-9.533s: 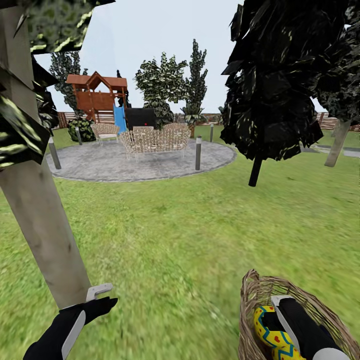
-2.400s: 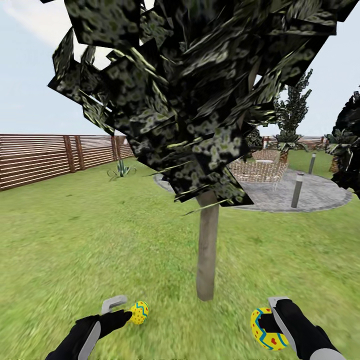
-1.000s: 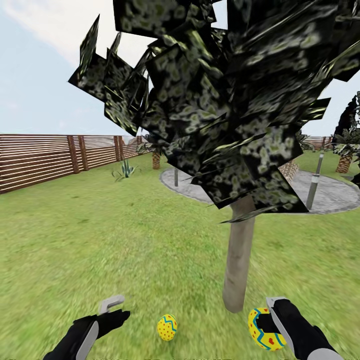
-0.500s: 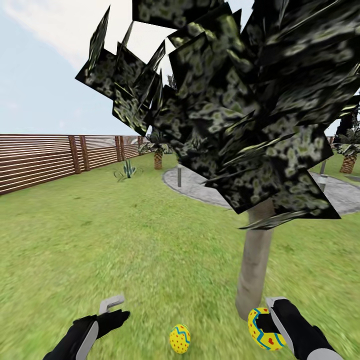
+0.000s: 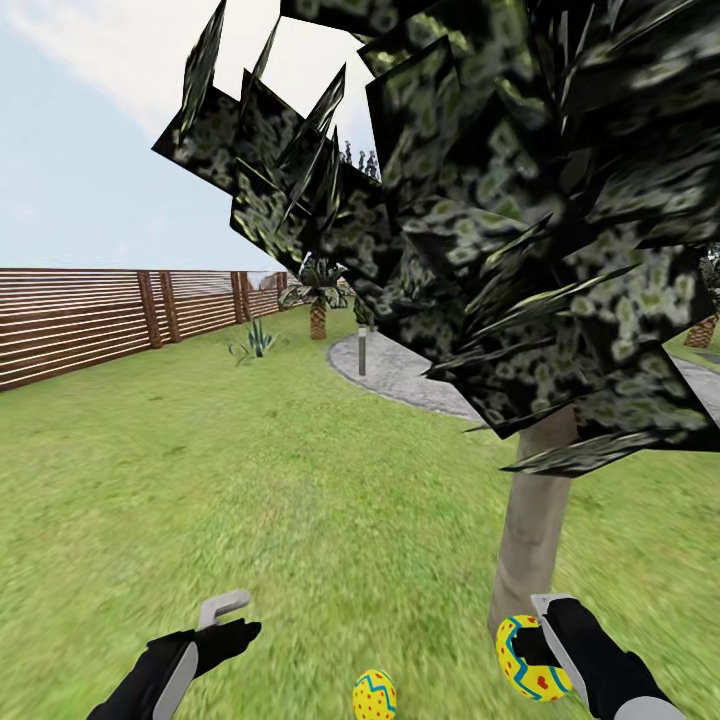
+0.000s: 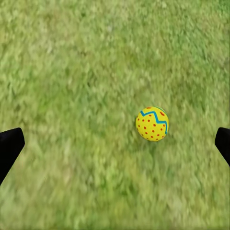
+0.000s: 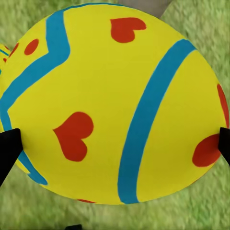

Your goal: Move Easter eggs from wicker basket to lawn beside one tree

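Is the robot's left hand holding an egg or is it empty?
Empty. The left gripper is open, and the egg lies on the lawn.

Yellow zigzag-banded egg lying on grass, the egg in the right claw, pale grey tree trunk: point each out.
Egg on grass [image 6: 152, 123], left wrist view, centre.
Held egg [image 5: 526, 655], head view, exposed side.
Tree trunk [image 5: 532, 525], head view, mid-trunk.

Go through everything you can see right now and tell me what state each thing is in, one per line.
Left gripper: open, empty, above the grass.
Right gripper: shut on an Easter egg, held off the ground beside the tree trunk.
Second Easter egg: loose on the lawn, apart from both grippers, short of the trunk.
Tree: upright, foliage overhead.
Fence: standing along the lawn's far edge.
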